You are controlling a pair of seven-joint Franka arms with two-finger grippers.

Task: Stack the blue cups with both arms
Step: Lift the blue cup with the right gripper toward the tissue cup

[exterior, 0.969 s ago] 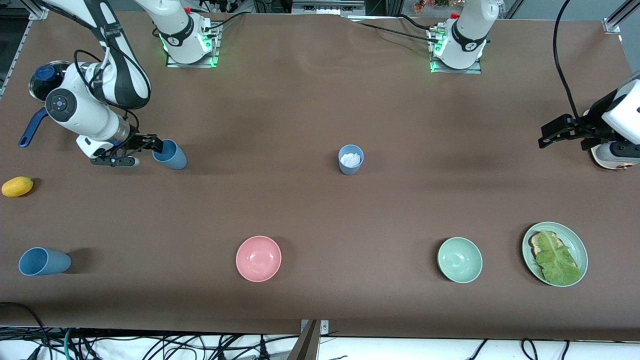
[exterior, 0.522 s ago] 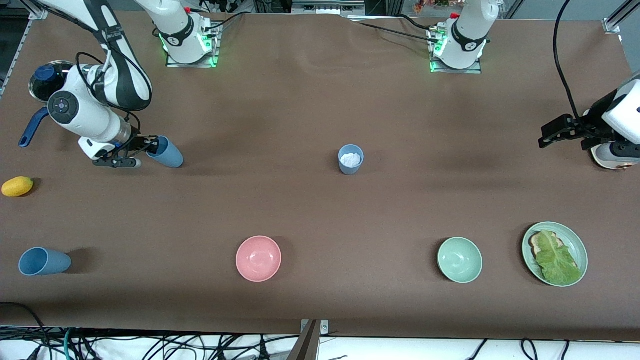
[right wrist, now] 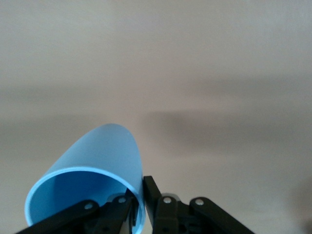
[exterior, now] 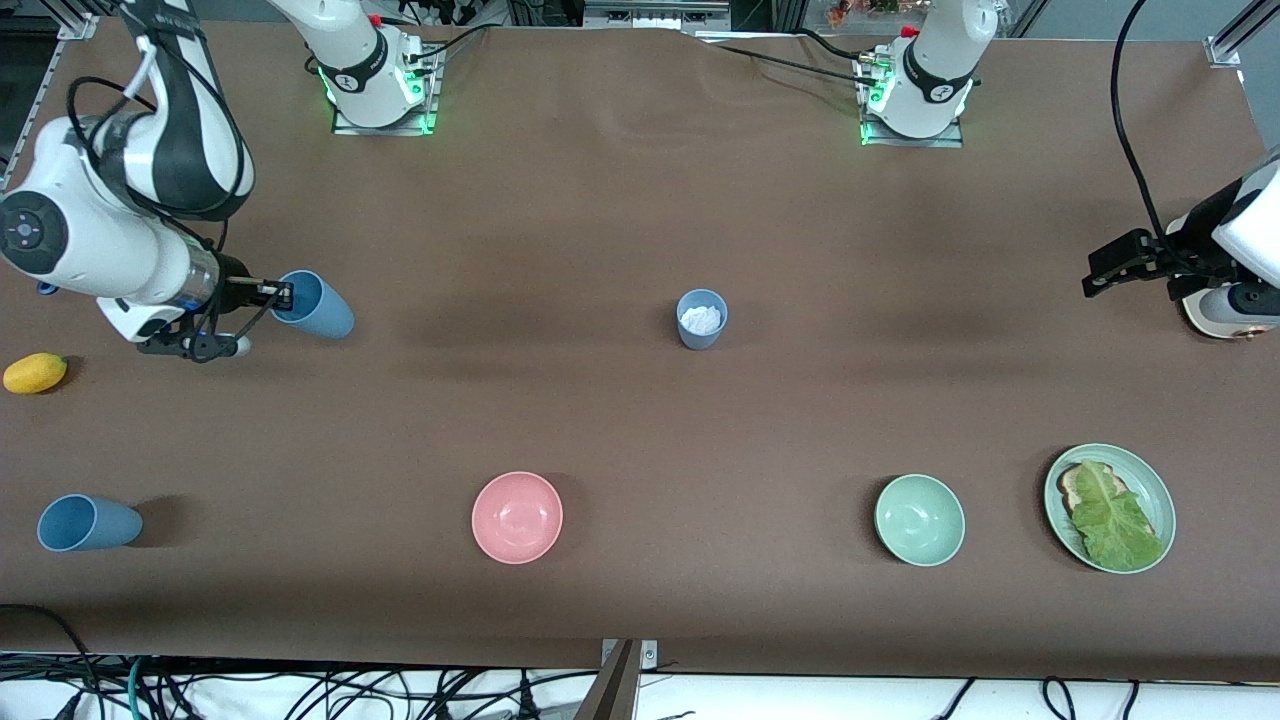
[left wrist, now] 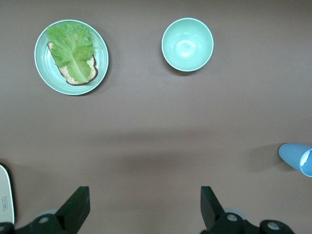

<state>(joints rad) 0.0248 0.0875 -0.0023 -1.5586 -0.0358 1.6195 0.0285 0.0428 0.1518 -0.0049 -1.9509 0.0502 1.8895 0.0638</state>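
Observation:
My right gripper (exterior: 272,296) is shut on the rim of a blue cup (exterior: 315,305) and holds it tilted above the table at the right arm's end; one finger is inside the cup (right wrist: 97,178), the other outside, gripper (right wrist: 141,197). A second blue cup (exterior: 701,318) stands upright mid-table with something white inside; it also shows in the left wrist view (left wrist: 297,158). A third blue cup (exterior: 85,523) lies on its side near the front camera at the right arm's end. My left gripper (exterior: 1100,275) is open and empty, waiting above the table's left-arm end, gripper (left wrist: 145,212).
A pink bowl (exterior: 517,517), a pale-green bowl (exterior: 919,519) and a green plate (exterior: 1150,490) with bread and lettuce stand along the edge nearest the front camera. A yellow lemon (exterior: 35,372) lies near the right arm. A white object (exterior: 1225,312) sits under the left arm.
My right gripper has lifted the blue cup and drawn it toward the right arm's end of the table. The right arm's wrist has swung up. The left arm has barely moved.

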